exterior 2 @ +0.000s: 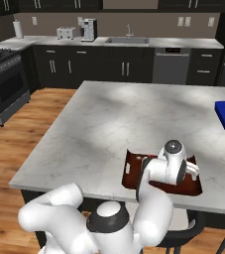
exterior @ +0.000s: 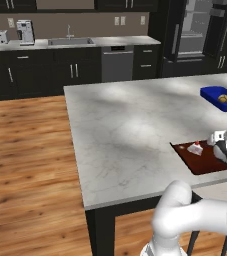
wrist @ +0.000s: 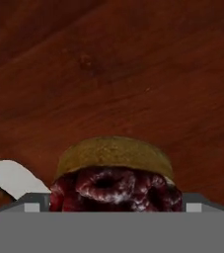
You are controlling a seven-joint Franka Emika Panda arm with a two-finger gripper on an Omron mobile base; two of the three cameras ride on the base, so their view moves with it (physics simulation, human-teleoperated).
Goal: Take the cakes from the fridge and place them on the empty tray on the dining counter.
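Inspection: the gripper [exterior 2: 191,171] hangs low over the tray [exterior 2: 131,173], jaws spread wide and holding nothing. One cake [wrist: 114,180] sits on the tray's wooden floor directly below the hand, evidently just set down. A second cake [exterior: 196,148] rests near the tray's far edge. The tray lies at the dining counter [exterior: 125,130] near edge, within easy reach.

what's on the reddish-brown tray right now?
One small cake with a dark red top sits on the tray. The arm's hand covers the tray's right part, so anything there can't be seen.
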